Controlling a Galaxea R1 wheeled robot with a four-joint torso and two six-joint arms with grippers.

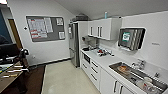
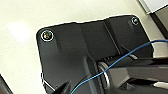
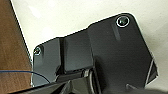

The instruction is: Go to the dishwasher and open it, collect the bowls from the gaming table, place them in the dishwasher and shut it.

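I face a kitchenette in the head view. A white counter [image 1: 105, 61] runs along the right wall over white drawers and cabinet doors [image 1: 93, 72]. A small dark-fronted panel [image 1: 86, 59] sits in that run near its far end; I cannot tell whether it belongs to the dishwasher. The gaming table is partly in view at the left; the bowls are out of view. Both wrist views look down past the robot's dark plate at pale floor [image 2: 20, 50].
A tall steel fridge [image 1: 73, 45] stands at the far end of the counter. A steel sink [image 1: 135, 75] with a tap and some items lies at the near right. A brown table with rod handles [image 1: 13, 71] is at the left. Pale floor [image 1: 65, 77] lies ahead. A noticeboard [image 1: 45, 28] hangs on the back wall.
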